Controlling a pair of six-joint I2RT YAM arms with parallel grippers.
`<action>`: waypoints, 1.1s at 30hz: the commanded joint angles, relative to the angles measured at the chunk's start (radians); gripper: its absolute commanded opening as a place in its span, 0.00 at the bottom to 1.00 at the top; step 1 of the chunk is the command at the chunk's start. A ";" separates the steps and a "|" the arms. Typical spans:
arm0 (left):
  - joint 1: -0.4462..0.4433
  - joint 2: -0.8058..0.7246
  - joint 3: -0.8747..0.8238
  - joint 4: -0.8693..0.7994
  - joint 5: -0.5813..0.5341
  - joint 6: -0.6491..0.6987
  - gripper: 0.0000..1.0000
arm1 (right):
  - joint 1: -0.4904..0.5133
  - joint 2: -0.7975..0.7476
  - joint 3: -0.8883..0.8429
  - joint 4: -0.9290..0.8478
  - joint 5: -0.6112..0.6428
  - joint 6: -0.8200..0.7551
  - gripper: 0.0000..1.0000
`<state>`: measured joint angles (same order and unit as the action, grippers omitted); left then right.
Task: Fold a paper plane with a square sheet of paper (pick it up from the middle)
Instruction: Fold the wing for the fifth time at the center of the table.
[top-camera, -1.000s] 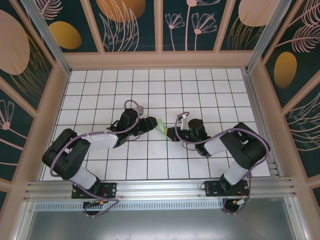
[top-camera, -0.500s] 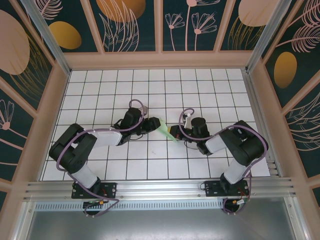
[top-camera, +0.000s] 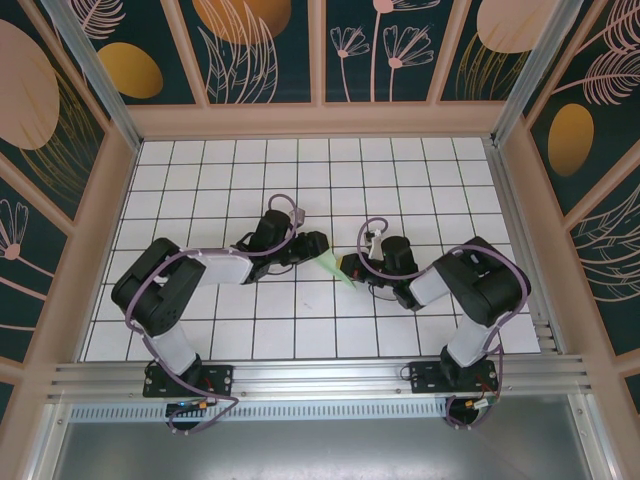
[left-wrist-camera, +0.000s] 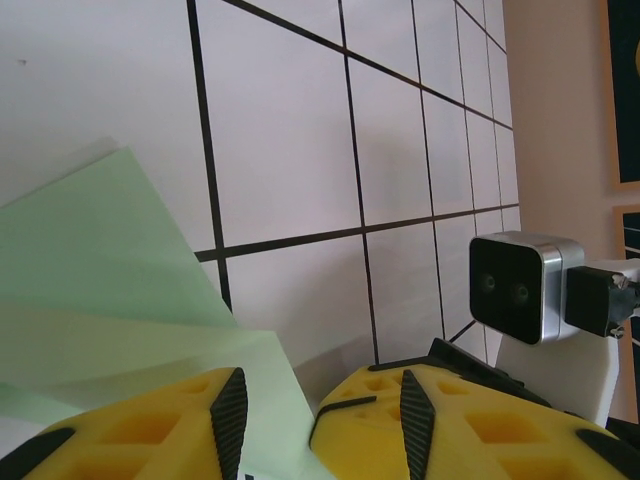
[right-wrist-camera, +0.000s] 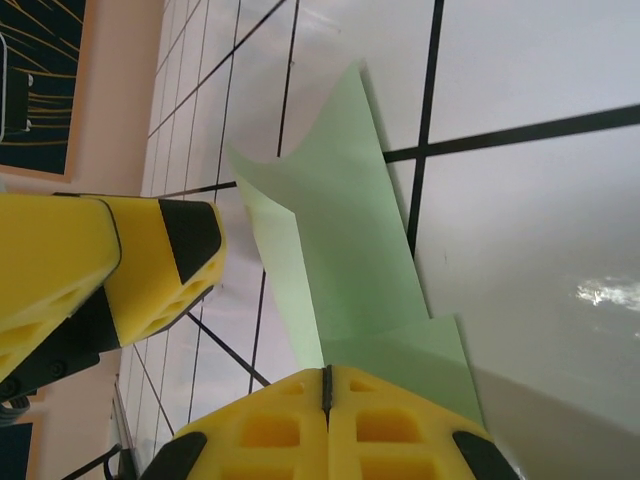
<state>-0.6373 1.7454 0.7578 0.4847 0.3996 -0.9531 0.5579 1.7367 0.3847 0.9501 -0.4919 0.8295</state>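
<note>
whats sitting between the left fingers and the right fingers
The folded pale mint-green paper, clamped in the shut right fingers and reaching toward the open left fingers. The top view shows it, and both wrist views too.

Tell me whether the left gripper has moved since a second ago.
Yes. The left gripper has shifted right across the table grid, toward the right-hand wall.

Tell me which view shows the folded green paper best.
Right wrist: the folded green paper shows its layers and creases nearly whole. Left wrist crops it at the frame edge; top external gives just a small sliver.
</note>
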 joint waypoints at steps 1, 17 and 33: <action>-0.011 0.019 0.025 0.033 0.031 0.019 0.47 | -0.005 0.019 0.019 -0.018 -0.023 0.007 0.00; -0.012 0.064 0.036 0.012 0.021 0.017 0.45 | -0.005 0.027 0.039 -0.040 -0.063 -0.006 0.00; -0.013 0.118 0.087 -0.064 -0.045 -0.001 0.44 | -0.042 0.048 0.060 -0.074 -0.080 -0.009 0.00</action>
<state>-0.6430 1.8488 0.8230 0.4515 0.3805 -0.9543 0.5224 1.7702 0.4259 0.8906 -0.5518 0.8288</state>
